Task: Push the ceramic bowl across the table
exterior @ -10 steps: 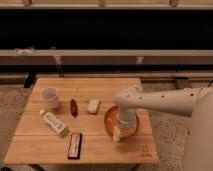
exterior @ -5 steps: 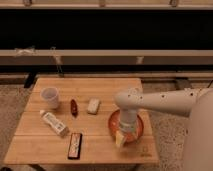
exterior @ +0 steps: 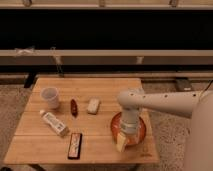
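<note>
Camera view: pincer, finger state untellable, over glossy orange-red ceramic bowl near light wooden slatted tabletop edge; could slide off.

We see the ceramic bowl at the table's right front, the gripper reaching down over its near rim. Left of it lie a small packet, a dark stick, a cup, a tube and a flat bar nearest the front.

Glossy ceramic bowl, slatted wooden table
</note>
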